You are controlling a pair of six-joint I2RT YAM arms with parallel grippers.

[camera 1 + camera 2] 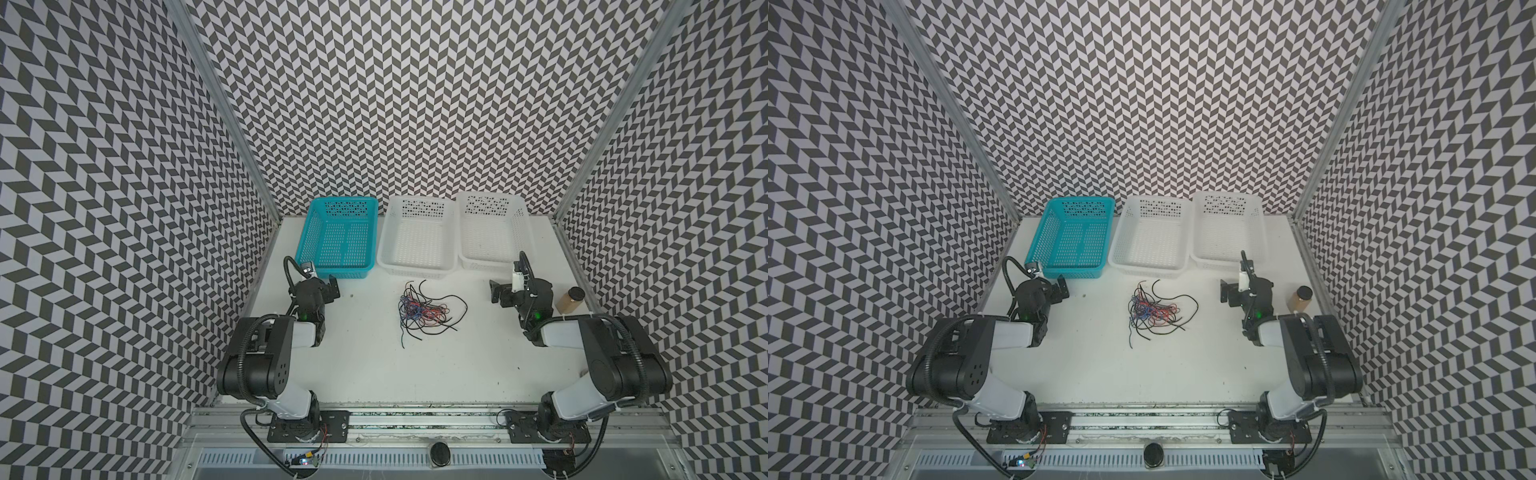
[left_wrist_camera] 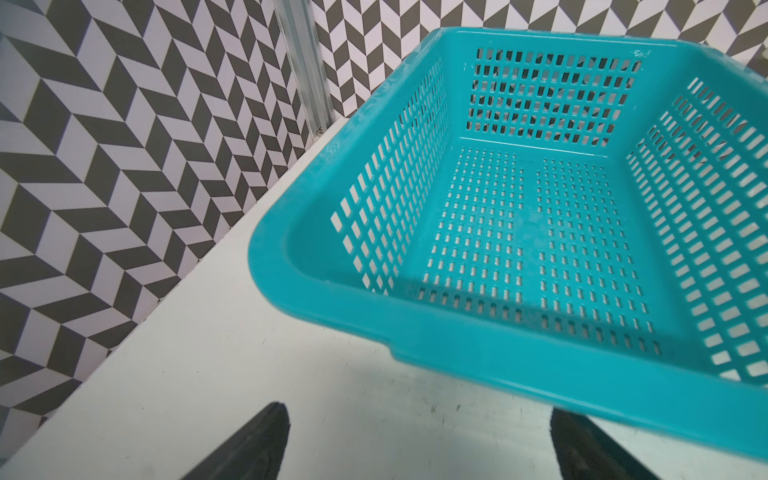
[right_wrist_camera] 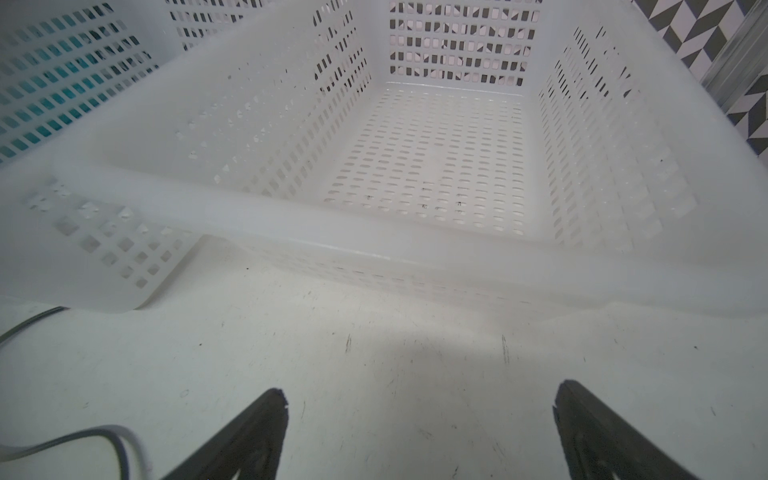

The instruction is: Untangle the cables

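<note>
The cables [image 1: 424, 312] [image 1: 1153, 311] lie as one loose tangle of thin black, red and blue wires on the white table, in front of the middle basket. My left gripper [image 1: 331, 289] [image 1: 1061, 288] hovers to the left of the tangle, by the teal basket's near corner. Its jaws stand open and empty over bare table [image 2: 419, 415]. To the right of the tangle, my right gripper [image 1: 496, 293] [image 1: 1225, 293] is also open and empty [image 3: 419, 395]. Neither gripper touches the wires. A thin black strand [image 3: 29, 320] shows at the edge of the right wrist view.
Three perforated baskets stand in a row at the back: a teal basket [image 1: 332, 272] [image 2: 457, 345], a white basket [image 1: 415, 270] and another white basket [image 1: 490, 264] [image 3: 374, 232]. A brown jar with a black lid [image 1: 571, 301] stands at the right table edge, beside the right arm.
</note>
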